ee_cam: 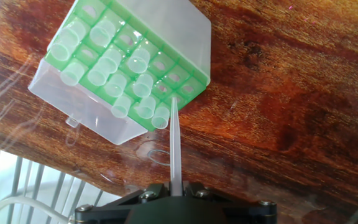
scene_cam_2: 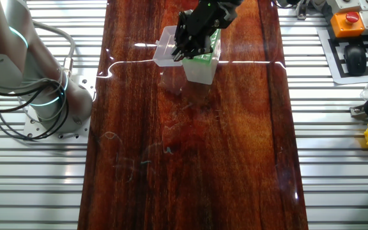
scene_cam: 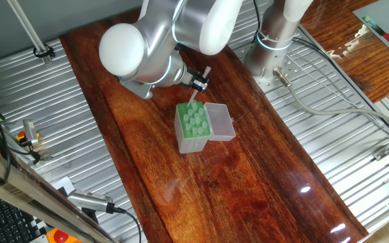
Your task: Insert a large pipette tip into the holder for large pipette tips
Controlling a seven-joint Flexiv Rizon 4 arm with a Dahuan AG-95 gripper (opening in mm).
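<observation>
- Currently your gripper [ee_cam: 174, 190] is clamped on the large pipette tip [ee_cam: 174, 146], its point at the holder for large pipette tips [ee_cam: 132, 59] on the table [ee_cam: 278, 112].
- Centre the point over an empty hole beside the seated tips [ee_cam: 114, 59].
- Keep it vertical; descend slowly.

Other tips [ee_cam: 107, 59] standing in the holder for large pipette tips [ee_cam: 185, 81] crowd its 9 o'clock side; its open lid [ee_cam: 92, 115] blocks 7 o'clock; bare wooden table [ee_cam: 291, 106] lies toward 3 o'clock

we see pale green plastic rack box [scene_cam: 193, 127] on wooden table [scene_cam: 248, 182] | clear hinged lid [scene_cam: 220, 122] at its 3 o'clock | thin translucent pipette tip [ee_cam: 174, 146] over its 12 o'clock edge
</observation>
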